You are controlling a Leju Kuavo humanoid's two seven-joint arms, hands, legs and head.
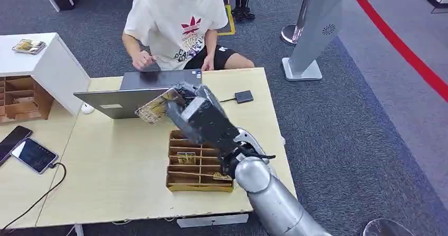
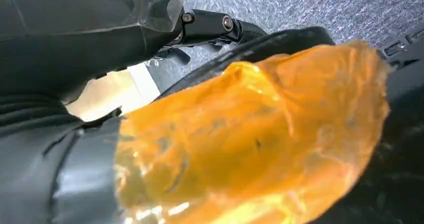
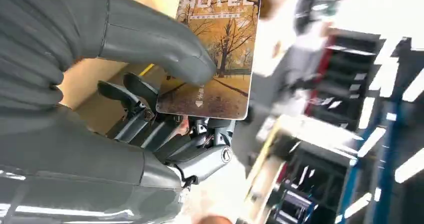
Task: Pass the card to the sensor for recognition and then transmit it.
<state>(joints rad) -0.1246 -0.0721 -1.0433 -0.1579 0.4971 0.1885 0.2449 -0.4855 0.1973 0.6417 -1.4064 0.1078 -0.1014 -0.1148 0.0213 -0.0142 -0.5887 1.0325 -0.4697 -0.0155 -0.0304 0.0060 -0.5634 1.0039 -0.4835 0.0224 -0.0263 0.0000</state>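
Note:
My right hand [image 1: 193,112] reaches across the table and holds a hotel key card [image 1: 154,108] up in front of the laptop's lid. In the right wrist view the thumb [image 3: 165,48] presses on the card's [image 3: 215,53] printed face, an autumn tree under the word HOTEL, with the darker fingers behind it. The sensor [image 1: 243,96], a small black square pad on a cable, lies on the table to the right of the hand, apart from the card. My left hand [image 2: 60,33] is a dark blurred mass near the lens, beside an orange translucent shape [image 2: 250,144]; its fingers cannot be made out.
A wooden compartment tray [image 1: 174,180] with a few cards sits under my right forearm. A person sits behind the table at an open laptop [image 1: 132,96]. A mouse [image 1: 87,108], two phones [image 1: 34,155] and a white cabinet [image 1: 47,62] are at the left. A grey kiosk [image 1: 311,30] stands on the carpet.

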